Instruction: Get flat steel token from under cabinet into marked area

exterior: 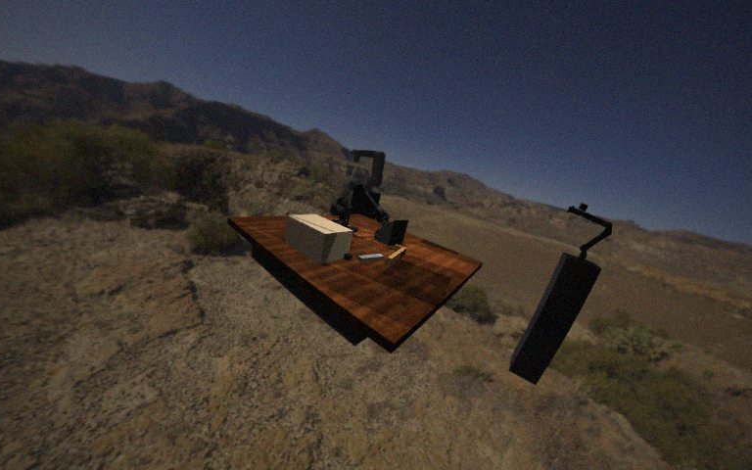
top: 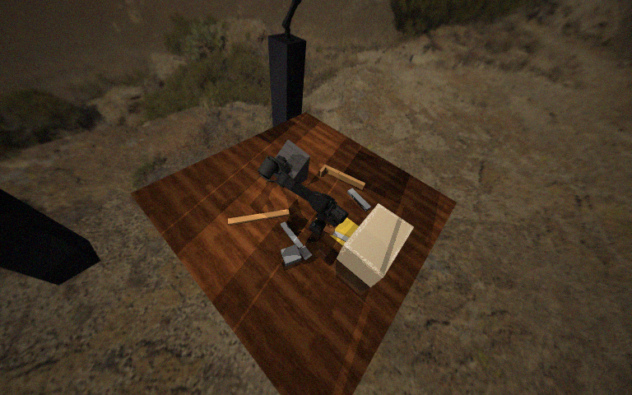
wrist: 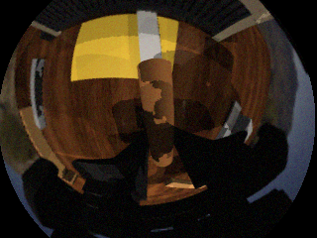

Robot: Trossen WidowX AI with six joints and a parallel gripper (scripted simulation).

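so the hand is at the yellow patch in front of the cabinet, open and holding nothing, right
Not quite: the hand is shut on a slim tool, as the wrist view shows. It is indeed at the yellow patch in front of the cabinet.

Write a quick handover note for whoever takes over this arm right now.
Gripper: shut on a brown rod. Its grey tip reaches across the yellow marked area towards the foot of the cabinet.
Token: not visible in any view, and not in the marked area.
Done: tool picked up and aimed.
Left: draw the token out flat into the marked area, put the rod down away from it, pull back with the gripper open.
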